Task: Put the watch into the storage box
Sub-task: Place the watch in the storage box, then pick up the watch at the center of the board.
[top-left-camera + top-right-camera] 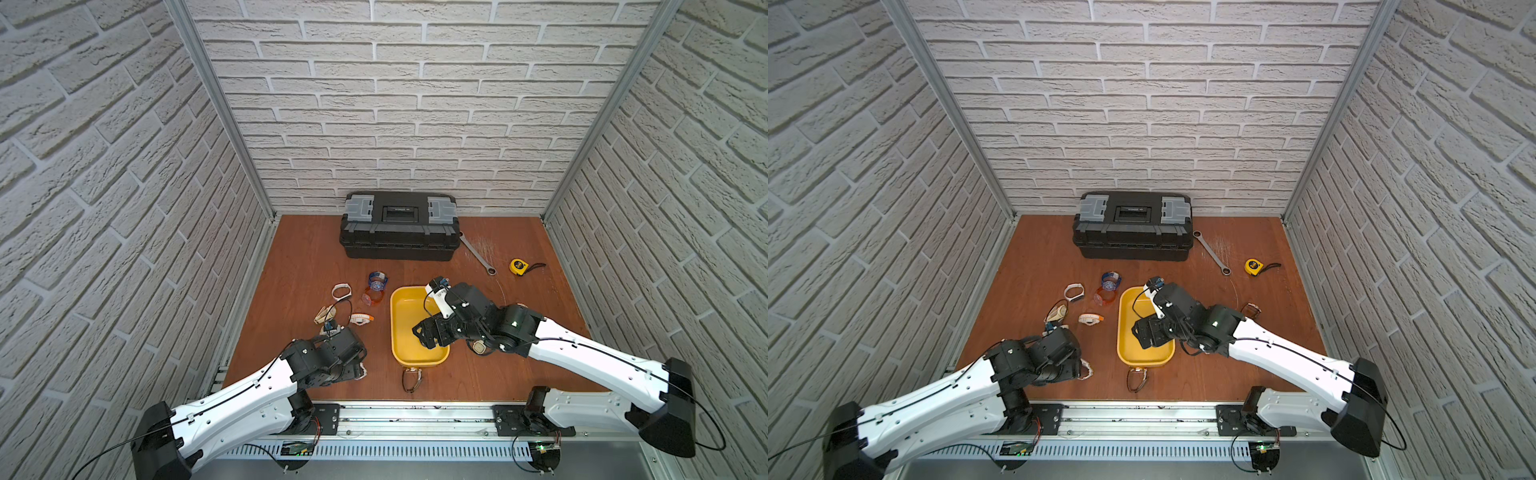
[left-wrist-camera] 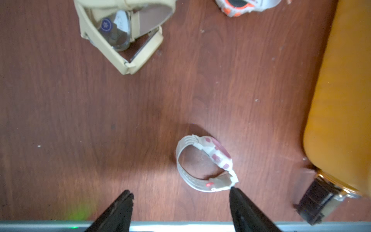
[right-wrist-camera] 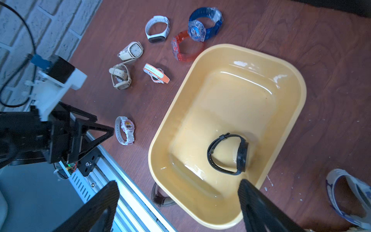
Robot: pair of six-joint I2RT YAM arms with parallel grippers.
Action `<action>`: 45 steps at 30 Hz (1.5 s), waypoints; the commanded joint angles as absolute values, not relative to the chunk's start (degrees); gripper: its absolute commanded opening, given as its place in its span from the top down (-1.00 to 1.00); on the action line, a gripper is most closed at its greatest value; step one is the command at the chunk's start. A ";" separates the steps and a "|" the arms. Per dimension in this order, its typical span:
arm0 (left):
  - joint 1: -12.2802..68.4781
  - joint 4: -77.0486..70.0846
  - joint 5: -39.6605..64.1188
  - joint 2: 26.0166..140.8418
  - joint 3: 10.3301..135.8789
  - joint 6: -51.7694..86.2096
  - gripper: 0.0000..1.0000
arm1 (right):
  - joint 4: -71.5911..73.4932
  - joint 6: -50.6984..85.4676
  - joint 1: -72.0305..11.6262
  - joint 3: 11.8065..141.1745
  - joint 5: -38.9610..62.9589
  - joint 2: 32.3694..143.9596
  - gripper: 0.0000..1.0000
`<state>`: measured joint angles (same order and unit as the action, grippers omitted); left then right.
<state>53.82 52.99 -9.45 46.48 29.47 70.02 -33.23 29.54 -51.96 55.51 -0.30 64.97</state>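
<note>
Item 1, lowest in frame: left hand (image 2: 180, 190), jaws apart and holding nothing, over the pink-and-white watch (image 2: 204, 164), one fingertip just beside its strap. Step in hand, I judge: picking up this watch, which calls for centring, then closing.

Item 2, mid-frame: right hand (image 3: 178, 181), wide and empty, above the storage box (image 1: 392, 316). One black watch (image 3: 228, 154) lies inside.

I count seven loose watches (image 3: 156, 75) left of the box and one brown-strapped watch (image 1: 411, 378) at its lower edge (more under the right arm (image 1: 582, 353), uncountable).

Upper frame: one toolbox (image 1: 399, 226), one wrench (image 1: 478, 257), one tape measure (image 1: 518, 266).
</note>
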 commanded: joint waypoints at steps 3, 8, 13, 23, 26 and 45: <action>54.06 50.40 -11.69 49.47 27.38 71.87 -0.46 | -34.10 29.09 -51.93 51.50 -2.22 59.13 -1.00; 52.92 47.99 -12.06 53.76 26.80 70.72 -0.32 | -34.28 29.08 -51.93 49.03 -1.19 53.52 -1.00; 49.98 45.43 -11.15 56.19 26.16 67.92 -0.04 | -34.20 28.96 -51.94 46.53 -1.65 48.62 -1.00; 43.80 39.97 -8.12 62.13 25.93 60.24 0.46 | -33.83 28.88 -51.94 45.59 -1.34 47.24 -1.00; 43.11 38.58 -7.16 64.33 26.35 58.43 0.61 | -34.23 28.57 -51.89 46.21 -1.14 47.64 -1.00; 45.43 53.36 -4.89 61.14 50.93 47.81 0.95 | -36.04 29.61 -51.94 46.32 -5.45 43.87 -1.00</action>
